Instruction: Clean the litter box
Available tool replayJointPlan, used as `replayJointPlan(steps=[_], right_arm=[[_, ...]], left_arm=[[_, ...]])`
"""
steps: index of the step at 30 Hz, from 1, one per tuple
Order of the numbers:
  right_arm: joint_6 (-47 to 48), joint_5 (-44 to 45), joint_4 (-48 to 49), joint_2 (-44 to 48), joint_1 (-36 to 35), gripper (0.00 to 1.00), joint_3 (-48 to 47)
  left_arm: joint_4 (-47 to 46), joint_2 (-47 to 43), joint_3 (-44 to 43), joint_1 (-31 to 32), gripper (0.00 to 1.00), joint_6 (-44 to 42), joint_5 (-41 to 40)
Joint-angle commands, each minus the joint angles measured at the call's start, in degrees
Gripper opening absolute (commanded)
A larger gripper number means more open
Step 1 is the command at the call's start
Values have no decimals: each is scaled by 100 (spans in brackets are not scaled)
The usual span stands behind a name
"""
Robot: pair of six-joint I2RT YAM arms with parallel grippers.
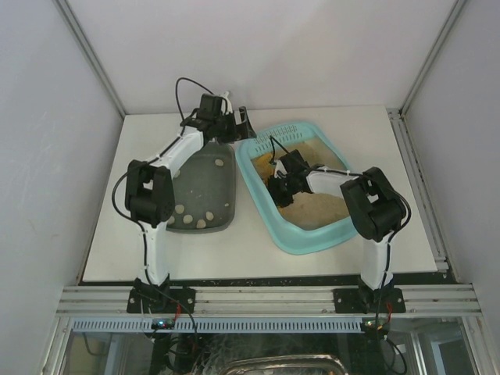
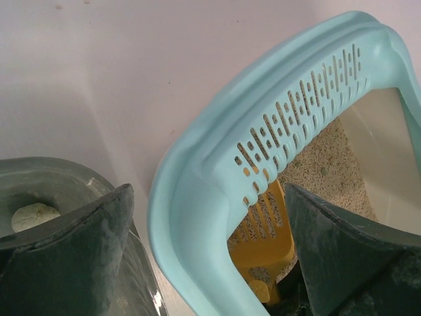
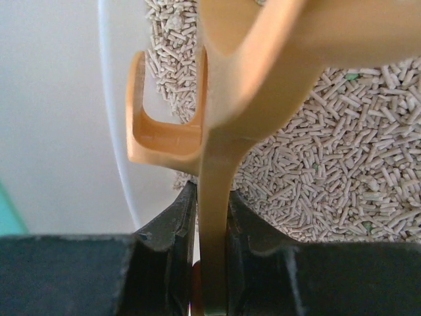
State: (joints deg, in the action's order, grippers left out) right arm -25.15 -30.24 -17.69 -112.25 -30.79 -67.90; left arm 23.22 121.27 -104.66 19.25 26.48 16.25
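Litter box (image 1: 264, 205) sits at 3 o'clock of the dark tray (image 1: 205, 186). Right gripper (image 3: 212, 199) is clamped on the yellow scoop (image 3: 263, 59). Left gripper (image 2: 207, 197) has its jaws apart, astride the slotted rim. I should lift the scoop level and sift slowly.

Litter box (image 1: 308, 241) right on table (image 1: 258, 262); tray (image 1: 209, 181) just left (lumps (image 1: 187, 208) inside); scoop (image 2: 270, 237) inside box.

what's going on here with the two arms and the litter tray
The right gripper is shut on the handle of a yellow scoop, which it holds over the pellet litter inside the turquoise litter box. The left gripper is open at the box's slotted far end, with the rim between its fingers but not clamped. Beside the box, a dark grey tray holds several pale clumps.
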Motion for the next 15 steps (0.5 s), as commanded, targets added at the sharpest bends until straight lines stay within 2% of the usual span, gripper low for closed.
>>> replayJointPlan(steps=[1,5,9,15], right_arm=[[-372,-930,909,-265,-178,0,262],[-748,-1557,1542,-403,-112,0,334],[-1377,-2244,2628,-566,80,0,633],[-3061,-2745,5364,-780,686,0,1452]], left_arm=[[-256,-459,236,-6,100,85,28],[-266,-491,255,-1,100,82,23],[-287,-486,216,1,100,81,44],[-249,-440,128,4,100,27,50]])
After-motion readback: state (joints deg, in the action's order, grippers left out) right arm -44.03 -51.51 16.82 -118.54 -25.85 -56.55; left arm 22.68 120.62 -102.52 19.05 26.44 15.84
